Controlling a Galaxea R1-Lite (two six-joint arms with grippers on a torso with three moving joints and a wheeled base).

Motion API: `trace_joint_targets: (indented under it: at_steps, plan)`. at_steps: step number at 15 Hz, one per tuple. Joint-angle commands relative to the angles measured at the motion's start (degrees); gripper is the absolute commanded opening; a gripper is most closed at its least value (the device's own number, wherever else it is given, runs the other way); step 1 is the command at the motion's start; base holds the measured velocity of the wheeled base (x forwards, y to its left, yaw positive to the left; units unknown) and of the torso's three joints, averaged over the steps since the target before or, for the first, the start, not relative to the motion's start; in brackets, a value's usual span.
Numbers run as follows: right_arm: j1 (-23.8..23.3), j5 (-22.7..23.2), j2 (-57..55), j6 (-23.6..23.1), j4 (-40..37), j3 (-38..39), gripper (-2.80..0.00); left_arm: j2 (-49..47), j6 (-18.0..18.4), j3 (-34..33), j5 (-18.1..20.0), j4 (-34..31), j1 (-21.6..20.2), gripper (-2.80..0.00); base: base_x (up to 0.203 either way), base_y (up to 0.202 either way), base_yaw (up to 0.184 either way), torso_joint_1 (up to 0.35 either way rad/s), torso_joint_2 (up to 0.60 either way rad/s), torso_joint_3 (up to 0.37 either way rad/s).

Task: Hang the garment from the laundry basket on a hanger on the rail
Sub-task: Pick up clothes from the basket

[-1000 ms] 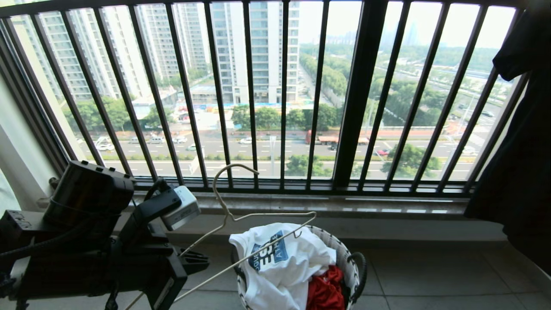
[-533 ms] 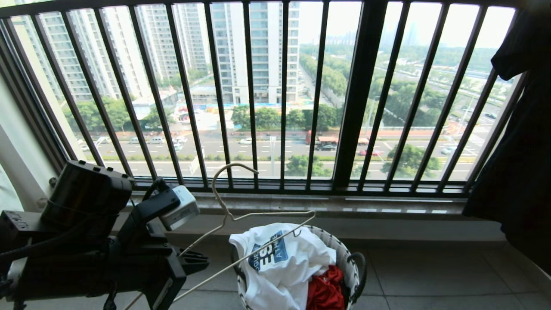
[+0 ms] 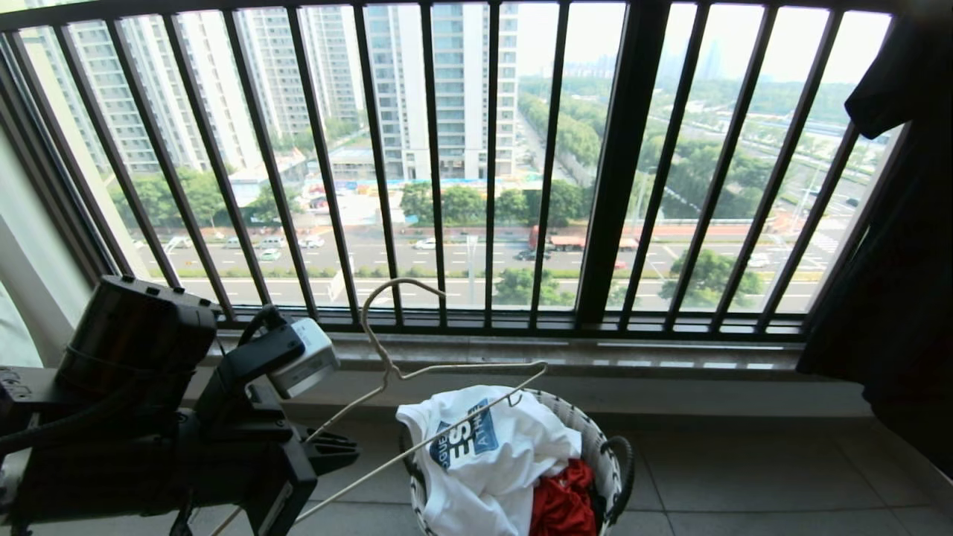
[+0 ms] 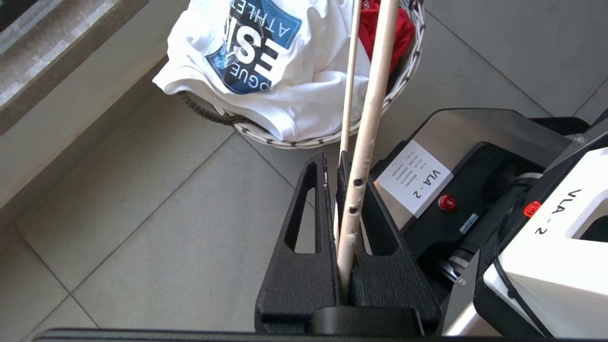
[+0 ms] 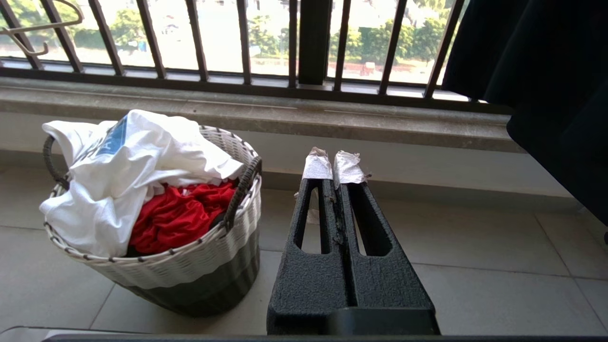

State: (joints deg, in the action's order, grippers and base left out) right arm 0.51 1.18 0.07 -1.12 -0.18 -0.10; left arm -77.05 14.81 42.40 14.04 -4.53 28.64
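Low at left, the left tool (image 4: 339,164) pinches the hanger (image 3: 417,370) (seemingly its sloping shoulder), angled basketward.

The left arm (image 3: 134,417) is mostly matte black: a stout drum-shaped joint housing with small screws around its rim, blocky links below it, and a thick black cable looping along the side. A small silver-white camera box (image 3: 305,357) sits on a black bracket near the wrist. The left gripper (image 4: 338,171) has two black, grainy-textured wedge fingers, each cut through with a long slot. The right gripper (image 5: 332,166) is the same build, with crumpled white tape wrapped over both tips. The base (image 4: 475,190) is black and brushed silver with white panels, white "VLA - 2" labels, and a small red button.
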Motion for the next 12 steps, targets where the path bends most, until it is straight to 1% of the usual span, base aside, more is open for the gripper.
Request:
trace_joint_targets:
  at_steps: [1,4,5,6,7,9,12]
  plan:
    - [0.0,0.0,-0.1,0.0,0.0,0.0,-2.80,1.0,0.0,0.0,0.1,0.0,-0.1,-2.80,0.000,0.000,0.000,0.000,0.00,0.000]
    - [0.0,0.0,-0.1,0.0,0.0,0.0,-2.80,1.1,-0.3,0.1,0.2,0.0,-0.2,-2.80,0.000,0.000,0.000,0.000,0.00,0.000]
    - [0.0,0.0,-0.1,0.0,0.1,0.0,-2.80,1.2,-0.4,0.1,1.5,0.0,-0.2,-2.80,0.000,0.000,0.000,0.000,0.00,0.000]
    - [0.0,0.0,-0.1,0.0,0.0,0.0,-2.80,1.3,-1.6,0.3,3.5,0.0,-0.2,-2.80,0.000,0.000,0.000,0.000,0.00,0.000]
    - [0.0,0.0,-0.1,0.0,0.0,0.0,-2.80,1.6,-3.4,0.4,4.3,0.0,-0.1,-2.80,0.000,0.000,0.000,0.000,0.00,0.000]
    - [0.0,0.0,-0.1,0.0,0.0,0.0,-2.80,3.5,-4.6,0.6,4.4,0.0,-0.1,-2.80,0.000,0.000,0.000,0.000,0.00,0.000]
    - [0.0,0.0,-0.1,0.0,0.0,0.0,-2.80,4.1,-5.1,0.5,4.3,0.0,-0.1,-2.80,0.000,0.000,0.000,0.000,0.00,0.000]
